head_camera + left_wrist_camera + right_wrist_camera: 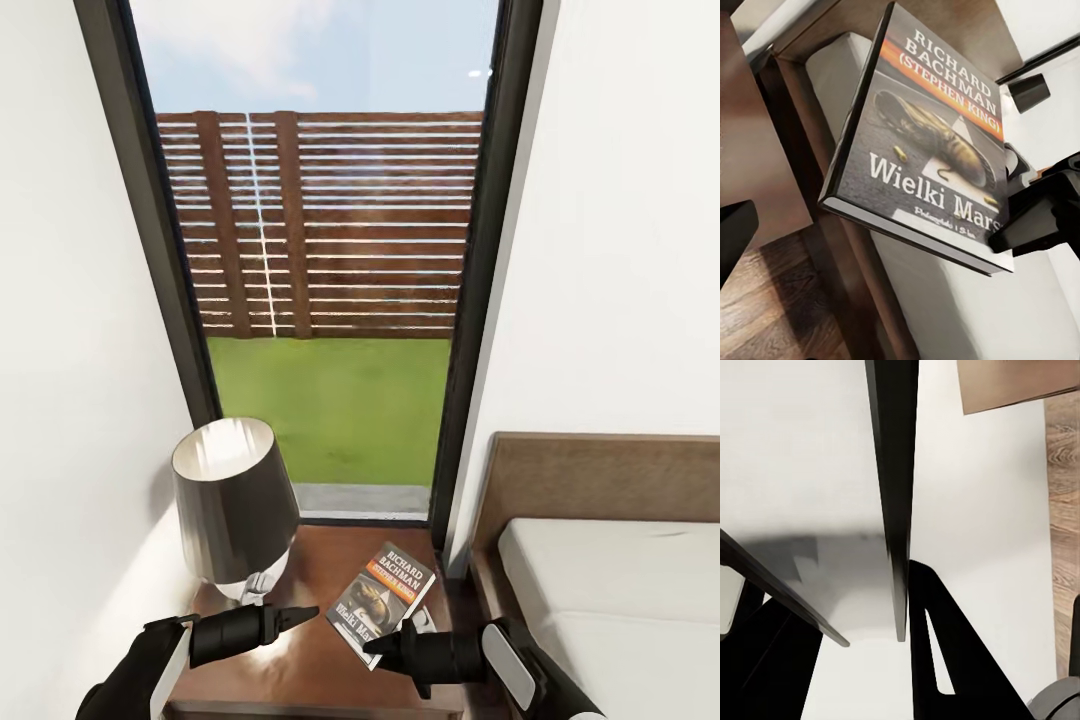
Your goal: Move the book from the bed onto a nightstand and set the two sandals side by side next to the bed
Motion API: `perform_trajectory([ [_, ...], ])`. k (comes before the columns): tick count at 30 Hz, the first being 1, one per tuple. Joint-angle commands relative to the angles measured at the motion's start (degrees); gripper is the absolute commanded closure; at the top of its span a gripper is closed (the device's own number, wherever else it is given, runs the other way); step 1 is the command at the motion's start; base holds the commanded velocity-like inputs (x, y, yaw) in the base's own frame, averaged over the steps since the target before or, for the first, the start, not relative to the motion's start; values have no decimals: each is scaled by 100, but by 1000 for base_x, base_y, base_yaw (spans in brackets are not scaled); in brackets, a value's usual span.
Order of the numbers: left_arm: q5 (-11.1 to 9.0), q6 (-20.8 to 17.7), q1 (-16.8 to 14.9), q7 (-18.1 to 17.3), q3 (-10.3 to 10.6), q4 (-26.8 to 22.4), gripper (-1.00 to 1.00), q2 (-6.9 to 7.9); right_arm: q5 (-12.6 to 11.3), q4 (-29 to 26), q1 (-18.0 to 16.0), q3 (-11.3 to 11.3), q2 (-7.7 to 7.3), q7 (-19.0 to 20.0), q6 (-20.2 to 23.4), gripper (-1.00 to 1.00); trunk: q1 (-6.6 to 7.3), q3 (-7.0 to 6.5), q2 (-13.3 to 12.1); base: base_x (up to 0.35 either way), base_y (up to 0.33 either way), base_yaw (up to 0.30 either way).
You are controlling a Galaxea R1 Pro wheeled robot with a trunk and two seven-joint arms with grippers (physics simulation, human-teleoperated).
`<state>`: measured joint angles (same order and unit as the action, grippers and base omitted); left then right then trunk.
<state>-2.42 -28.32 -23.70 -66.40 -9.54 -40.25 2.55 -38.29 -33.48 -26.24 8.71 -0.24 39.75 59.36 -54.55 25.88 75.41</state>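
Right gripper [385,645] is clamped on the book [385,600], holding it over the nightstand [320,560] by the lamp [235,510]. Left gripper [300,615] hangs beside it, empty.

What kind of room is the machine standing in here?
Most likely a bedroom: a pale mattress on a dark brown wooden bed, a dark brown wooden nightstand with a black-shaded lamp, beside a tall dark-framed window.

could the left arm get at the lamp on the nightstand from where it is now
Probably yes. The left gripper hangs just in front of the lamp, with nothing between them. The book sits off to the other side, held at its edge by the right gripper, so it shouldn't get in the way.
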Motion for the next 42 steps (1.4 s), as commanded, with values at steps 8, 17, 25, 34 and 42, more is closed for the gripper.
perform_trajectory([
  [8, -22, -60, -3, -13, -4, 0, -100, 0, 32, -1, -4, 8, -2, 51, 6, 100, -176, 150, 326, 0, 0, 0],
  [17, -22, -60, -3, -13, -4, 2, -100, 0, 19, -1, -4, 7, -8, 66, 5, 100, -374, 312, 687, 0, 0, 0],
  [25, -22, -60, -3, -13, -4, 6, -100, 0, 9, -215, -4, 18, -11, 648, 5, 100, -550, 455, 1008, 0, 0, 0],
  [34, -22, -60, -3, -13, -4, 9, -100, 0, 14, -369, -4, 25, -11, 1054, -2, 100, -747, 617, 1369, 0, 0, 0],
  [42, -22, -60, -3, -13, -4, 9, -100, 0, 14, -792, -4, 30, -11, 1064, -4, 100, -923, 761, 1690, 0, 0, 0],
])
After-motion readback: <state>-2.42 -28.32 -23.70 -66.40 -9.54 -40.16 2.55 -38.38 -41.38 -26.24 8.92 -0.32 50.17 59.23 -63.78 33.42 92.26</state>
